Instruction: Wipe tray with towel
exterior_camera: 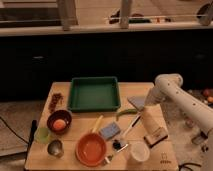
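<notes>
The green tray lies at the back middle of the wooden table, and nothing shows inside it. The grey-blue towel lies flat on the table just right of the tray's front right corner. My white arm comes in from the right, bends at the elbow and reaches down. The gripper is at the towel's right edge, low over the table.
A blue sponge block, an orange bowl, a dark red bowl, a green cup, a metal cup, a white cup, utensils and a wooden brush crowd the front half.
</notes>
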